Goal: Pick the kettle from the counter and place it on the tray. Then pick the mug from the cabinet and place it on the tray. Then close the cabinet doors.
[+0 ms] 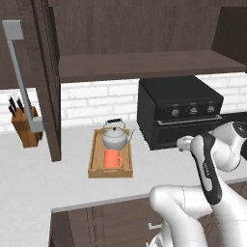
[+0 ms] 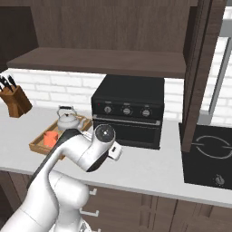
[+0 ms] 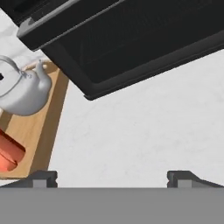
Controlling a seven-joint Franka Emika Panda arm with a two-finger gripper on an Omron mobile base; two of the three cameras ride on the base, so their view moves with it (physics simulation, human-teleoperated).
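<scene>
The silver-grey kettle (image 1: 115,137) (image 3: 24,92) stands at the far end of the wooden tray (image 1: 96,172) (image 3: 49,127). The orange-red mug (image 1: 113,159) (image 2: 50,138) (image 3: 8,154) sits on the tray just in front of it. My gripper (image 3: 112,179) is open and holds nothing. It hangs over bare counter (image 3: 144,131) in front of the black oven, to the right of the tray. The cabinet (image 1: 144,65) is open, its shelf bare. Its left door (image 1: 48,77) and right door (image 2: 199,68) both stand swung out.
A black oven (image 1: 178,111) (image 2: 129,108) sits on the counter right of the tray. A knife block (image 1: 26,126) (image 2: 16,100) stands at the back left. A dark cooktop (image 2: 210,154) lies at the right. My own arm crosses the foreground.
</scene>
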